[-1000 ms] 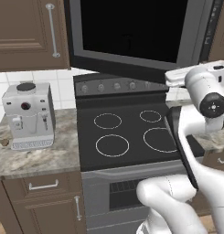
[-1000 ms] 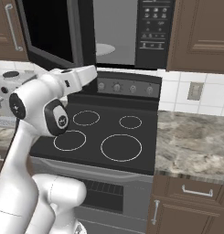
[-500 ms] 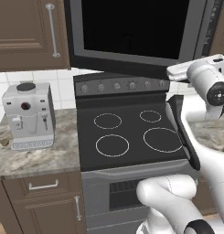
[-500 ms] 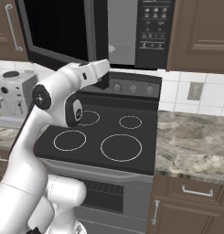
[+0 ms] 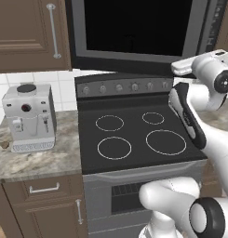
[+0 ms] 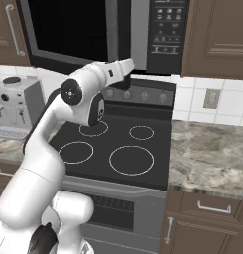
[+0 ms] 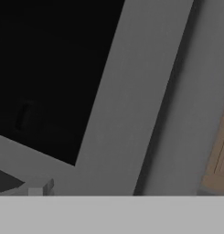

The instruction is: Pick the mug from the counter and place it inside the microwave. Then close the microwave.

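Right base view showed the large black microwave's dark glass door (image 6: 68, 30) swung open, stiff and hinged, best pushed near its free edge; the mug's whereabouts and the hand's grip state I couldn't tell.

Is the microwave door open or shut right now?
Open: the microwave door swings out left, leaving a gap beside the button panel.

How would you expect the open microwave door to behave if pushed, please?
The microwave door looks a rigid framed panel, so it would probably swing as one piece, not flex. Its smooth dark glass might let contact slip.
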